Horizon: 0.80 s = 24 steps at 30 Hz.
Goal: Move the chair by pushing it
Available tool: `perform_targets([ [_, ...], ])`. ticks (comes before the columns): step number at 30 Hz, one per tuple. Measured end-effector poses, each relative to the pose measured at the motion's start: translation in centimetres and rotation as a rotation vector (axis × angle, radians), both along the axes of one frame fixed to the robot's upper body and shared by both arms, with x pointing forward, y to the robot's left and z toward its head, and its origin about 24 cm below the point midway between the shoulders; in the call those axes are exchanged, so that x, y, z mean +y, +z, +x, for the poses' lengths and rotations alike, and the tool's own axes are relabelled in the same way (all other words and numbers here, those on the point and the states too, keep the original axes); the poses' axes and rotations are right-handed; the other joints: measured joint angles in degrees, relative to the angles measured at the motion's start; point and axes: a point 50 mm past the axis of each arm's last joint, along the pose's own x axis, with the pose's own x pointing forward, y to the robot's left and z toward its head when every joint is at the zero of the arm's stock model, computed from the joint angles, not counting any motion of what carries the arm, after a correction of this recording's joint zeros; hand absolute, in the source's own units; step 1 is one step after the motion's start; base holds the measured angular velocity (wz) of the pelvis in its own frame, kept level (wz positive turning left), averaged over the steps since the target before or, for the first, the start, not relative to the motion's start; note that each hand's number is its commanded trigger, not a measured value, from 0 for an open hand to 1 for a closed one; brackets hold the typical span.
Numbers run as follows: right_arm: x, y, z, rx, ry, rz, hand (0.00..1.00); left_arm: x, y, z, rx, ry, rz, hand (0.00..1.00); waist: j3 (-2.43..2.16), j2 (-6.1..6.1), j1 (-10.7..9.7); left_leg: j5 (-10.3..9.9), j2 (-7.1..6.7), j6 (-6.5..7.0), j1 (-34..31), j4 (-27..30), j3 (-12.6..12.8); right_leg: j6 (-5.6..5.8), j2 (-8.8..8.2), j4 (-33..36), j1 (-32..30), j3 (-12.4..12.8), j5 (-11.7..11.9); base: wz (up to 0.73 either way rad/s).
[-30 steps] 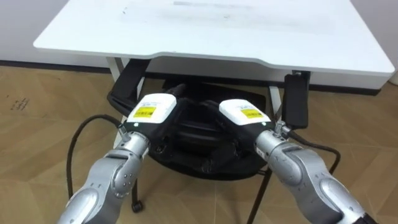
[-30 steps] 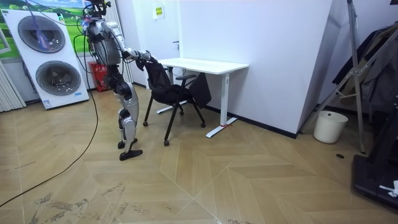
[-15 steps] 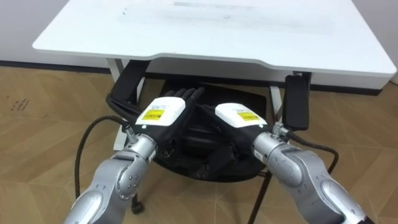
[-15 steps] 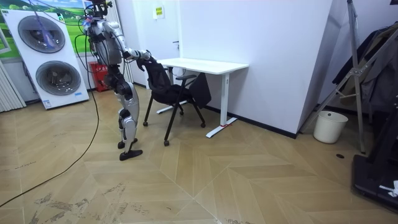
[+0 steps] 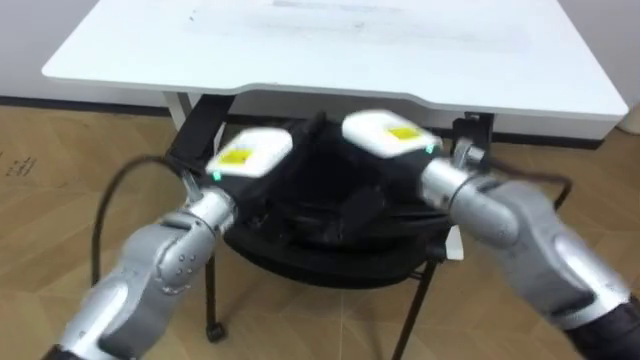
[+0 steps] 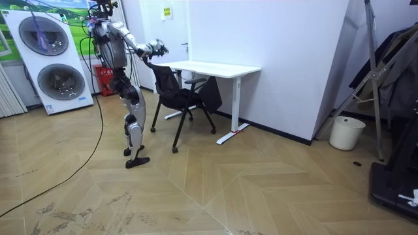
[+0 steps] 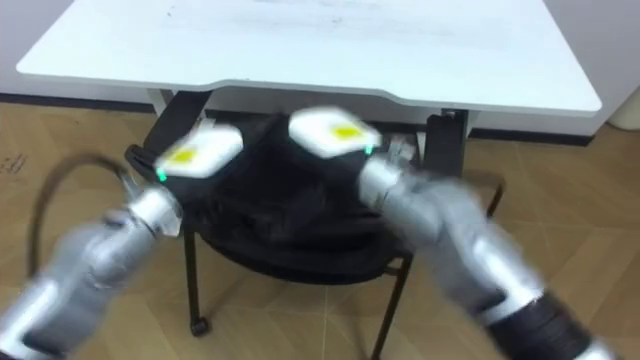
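Note:
A black office chair [image 5: 330, 258] stands tucked partly under the white desk [image 5: 400, 60], its seat and backrest just below me. Both my hands hover over the backrest top: the left hand [image 5: 248, 157] on the left, the right hand [image 5: 385, 133] a little higher and closer to the desk edge. Both are smeared by motion. In the room view I stand behind the chair [image 6: 171, 90] with my arms raised and my hands [image 6: 155, 47] above its backrest, apart from it. The desk [image 6: 215, 67] stands against the white wall.
Stacked washing machines [image 6: 55, 62] stand behind me at the room view's left. A white bin [image 6: 345, 132] and a metal rack [image 6: 385, 78] are far off at the room view's right. Open wooden floor lies around the chair.
Both hands have lifted from the chair's backrest, where they rested, and risen toward the desk edge. The chair has not visibly shifted.

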Motion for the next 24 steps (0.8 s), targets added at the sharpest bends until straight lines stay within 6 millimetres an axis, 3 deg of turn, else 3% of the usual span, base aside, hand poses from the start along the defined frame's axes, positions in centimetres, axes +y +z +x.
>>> perform_targets([
  [1, -1.1, 2.9, 0.2, -0.117, -0.017, 0.086, 0.00, 0.6, 3.6, 0.6, -0.137, -0.026, -0.017, 0.00, 0.32, 0.50, 0.91, 0.14, -0.05, 0.06, -0.12, -0.08, -0.44, 0.06, 0.20, -1.14, 0.50, -0.53, 0.60, 0.17],
  [2, -2.0, 5.7, 0.3, -0.245, -0.040, 0.160, 0.00, 1.3, 8.2, 1.4, -0.307, -0.023, -0.054, 0.00, 0.33, 0.74, 1.39, 0.13, -0.09, 0.07, -0.46, 0.02, -0.91, 0.07, 0.20, -1.27, 0.53, -1.00, 0.65, 0.21],
  [3, -2.5, 7.0, 0.2, -0.308, -0.050, 0.180, 0.00, 1.7, 10.5, 1.5, -0.399, -0.015, -0.079, 0.00, 0.32, 0.79, 1.49, 0.13, -0.12, 0.07, -0.64, -0.09, -1.20, 0.08, 0.15, -1.26, 0.45, -1.27, 0.64, 0.16],
  [5, -4.6, 13.6, -1.7, -0.588, -0.052, 0.234, 0.00, 4.1, 19.7, -0.6, -0.829, 0.029, -0.176, 0.00, 0.02, 1.28, 2.45, 0.35, -0.23, 0.34, -0.97, -0.93, -0.72, 0.34, -0.21, -1.32, -0.60, -0.94, 0.74, -0.05],
  [6, -5.4, 15.2, -2.6, -0.664, -0.062, 0.243, 0.00, 4.9, 21.6, -1.5, -0.928, 0.040, -0.201, 0.00, -0.02, 1.34, 2.76, 0.41, -0.38, 0.43, -0.83, -1.26, -0.61, 0.48, -0.31, -1.36, -0.70, -0.66, 0.77, -0.11],
  [7, -7.4, 17.9, -4.0, -0.799, -0.103, 0.274, 0.00, 6.3, 24.7, -3.4, -1.117, 0.069, -0.233, 0.00, -0.37, 1.35, 3.13, 0.50, -1.01, 0.60, -0.47, -2.09, -0.59, 0.57, -0.53, -1.56, -0.60, -0.24, 0.78, -0.05],
  [8, -9.5, 20.3, -5.6, -0.923, -0.172, 0.278, 0.00, 7.9, 27.1, -5.7, -1.281, 0.113, -0.233, 0.00, -1.00, 1.12, 3.13, 0.64, -1.04, 0.80, -0.11, -2.74, -0.11, 0.58, -0.79, -1.81, -0.63, 0.21, 0.79, -0.05],
  [10, -12.3, 23.3, -8.3, -1.086, -0.276, 0.292, 0.00, 10.1, 29.6, -9.0, -1.478, 0.171, -0.241, 0.00, -1.31, 1.07, 2.79, 0.66, -1.17, 0.83, 0.47, -3.12, 0.06, 0.78, -1.05, -2.22, -0.56, 0.19, 0.88, -0.03],
  [11, -14.2, 24.7, -10.5, -1.200, -0.340, 0.320, 0.00, 11.8, 30.4, -11.3, -1.586, 0.227, -0.255, 0.00, -1.66, 1.25, 2.73, 0.65, -1.22, 0.83, 0.67, -3.48, 0.10, 1.07, -1.14, -2.21, -0.56, 0.31, 1.06, 0.00],
  [12, -15.2, 25.0, -11.6, -1.251, -0.374, 0.339, 0.00, 12.7, 30.6, -12.2, -1.631, 0.260, -0.257, 0.00, -1.84, 1.28, 2.74, 0.65, -1.23, 0.83, 0.91, -3.64, 0.20, 1.14, -1.19, -2.17, -0.52, 0.33, 1.10, -0.12],
  [14, -18.7, 25.0, -14.2, -1.378, -0.513, 0.405, 0.00, 16.3, 30.0, -14.9, -1.743, 0.422, -0.274, 0.00, -2.87, 1.38, 2.53, 0.65, -1.22, 0.83, 2.87, -5.27, 0.25, 1.20, -1.31, -1.92, 0.07, 0.32, 1.13, -0.19],
  [18, -24.3, 23.4, -16.9, -1.428, -0.729, 0.571, 0.00, 21.2, 28.4, -16.9, -1.787, 0.655, -0.317, 0.00, -2.99, 1.00, 0.65, 0.65, -1.42, 0.82, 5.18, -6.81, 0.64, 1.28, -1.15, -2.05, 1.72, 0.51, 1.09, 0.00],
  [20, -27.2, 22.2, -18.6, -1.473, -0.875, 0.638, 0.00, 24.5, 25.9, -18.0, -1.769, 0.821, -0.380, 0.00, -3.11, 1.46, -1.07, 0.65, -1.48, 0.82, 5.72, -7.23, 0.76, 1.46, -1.14, -1.85, 2.09, 0.85, 0.98, 0.04],
  [21, -27.7, 21.9, -18.9, -1.483, -0.900, 0.665, 0.00, 25.3, 25.1, -18.1, -1.757, 0.860, -0.412, 0.00, -3.21, 1.70, -1.35, 0.65, -1.44, 0.82, 6.05, -7.46, 0.71, 1.51, -1.11, -1.56, 2.15, 1.21, 0.95, -0.06],
  [23, -29.7, 20.5, -20.4, -1.520, -1.006, 0.743, 0.00, 28.1, 21.2, -18.8, -1.705, 1.031, -0.524, 0.00, -3.40, 2.47, -2.07, 0.66, -1.04, 0.83, 7.79, -9.07, 0.72, 1.65, -0.94, 0.26, 2.12, 1.87, 0.86, -0.08],
  [24, -30.3, 20.0, -20.9, -1.530, -1.035, 0.768, 0.00, 28.6, 20.2, -19.1, -1.695, 1.068, -0.556, 0.00, -3.51, 2.59, -2.23, 0.66, -1.02, 0.83, 8.17, -9.39, 0.94, 1.65, -0.94, 0.44, 2.20, 2.08, 0.86, -0.11],
])
